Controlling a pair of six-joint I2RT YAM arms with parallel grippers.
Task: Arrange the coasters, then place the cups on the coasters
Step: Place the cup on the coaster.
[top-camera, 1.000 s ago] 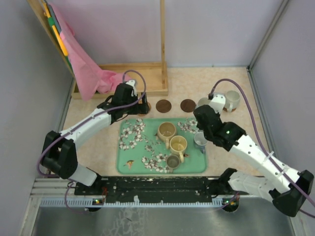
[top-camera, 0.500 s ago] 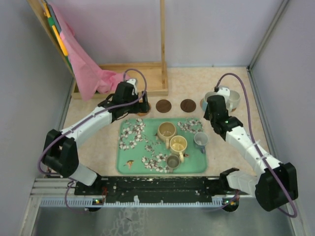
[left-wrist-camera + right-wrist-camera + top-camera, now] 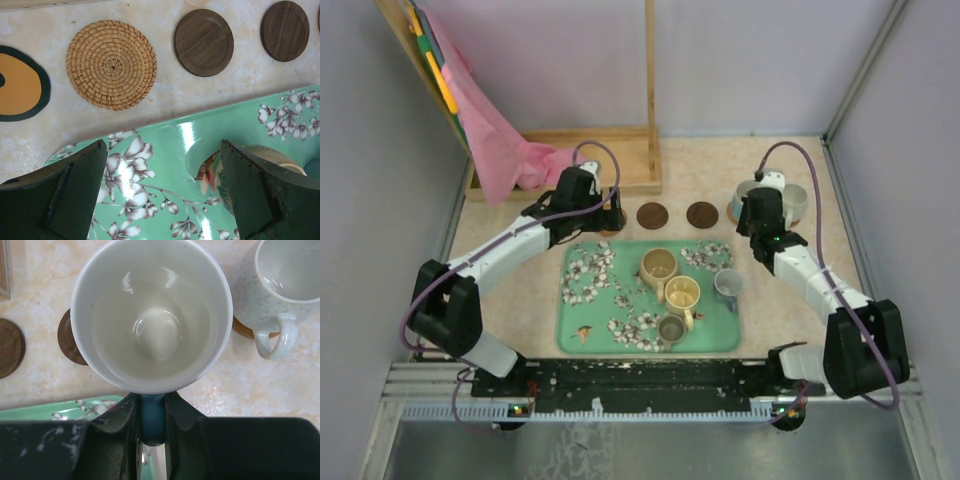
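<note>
Holding the pale blue cup (image 3: 151, 315) over a coaster, at 2 o'clock from the green floral tray (image 3: 572, 335).

The right jaws are clamped on the cup's handle, probably so that it hangs upright above the tan woven coaster (image 3: 67, 342) beneath it; whether they touch I cannot tell. At 3 o'clock a speckled white cup (image 3: 280, 280) sits on a tan coaster (image 3: 242, 329). The left jaws stand wide apart over the tray, with a woven coaster (image 3: 111, 64) at 11 o'clock on the bench. No writing is readable.
</note>
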